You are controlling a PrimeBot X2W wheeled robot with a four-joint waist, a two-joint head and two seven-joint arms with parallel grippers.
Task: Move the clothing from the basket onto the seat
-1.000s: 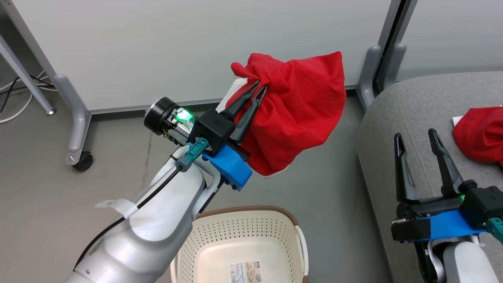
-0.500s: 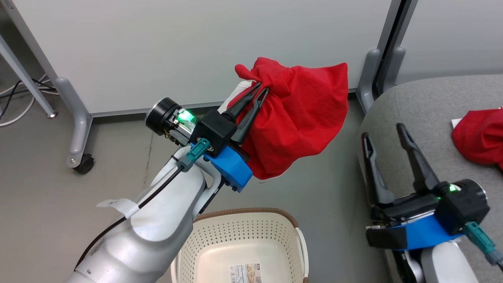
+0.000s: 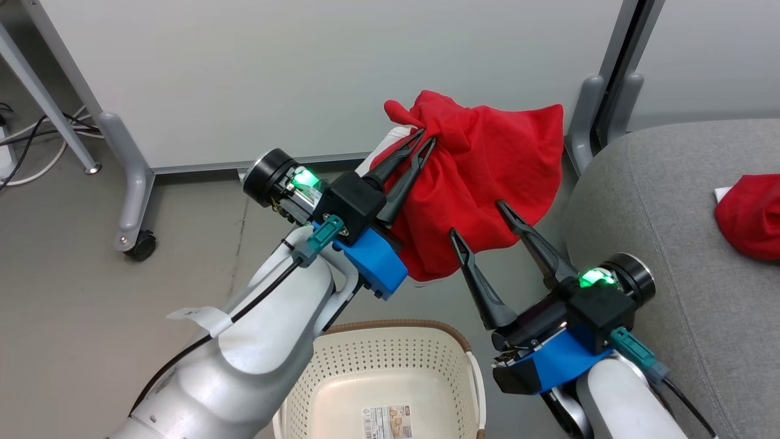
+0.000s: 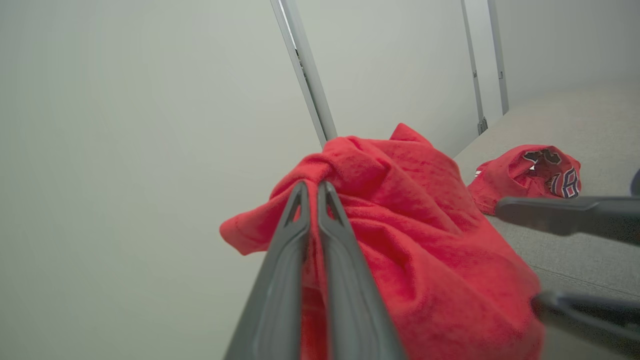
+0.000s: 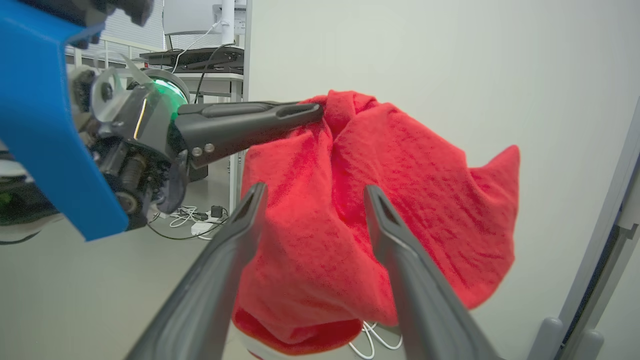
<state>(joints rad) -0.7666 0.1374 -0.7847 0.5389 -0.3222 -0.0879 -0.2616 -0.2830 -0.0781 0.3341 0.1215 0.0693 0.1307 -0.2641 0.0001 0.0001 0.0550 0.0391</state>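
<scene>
A red garment [image 3: 487, 171] hangs bunched in the air above the floor, with my left gripper [image 3: 426, 135] shut on its upper fold; the same grip shows in the left wrist view [image 4: 312, 186]. My right gripper [image 3: 478, 218] stands open just below and right of the hanging cloth, its fingertips near the fabric [image 5: 345, 240], nothing between them. A second red garment [image 3: 749, 214], a jersey with numbers [image 4: 530, 175], lies on the grey seat [image 3: 670, 201] at the right. The cream basket [image 3: 378, 372] sits below, its inside bottom bare but for a paper label.
White wall panels on grey wheeled feet [image 3: 131, 195] stand behind, with another grey foot [image 3: 585, 116] close to the seat's corner. Cables [image 3: 24, 140] lie on the floor at the far left. Grey floor lies between the basket and the seat.
My right gripper has swung left from over the seat toward the hanging garment, still open. The left gripper keeps its hold on the cloth; the whole view has shifted slightly.
</scene>
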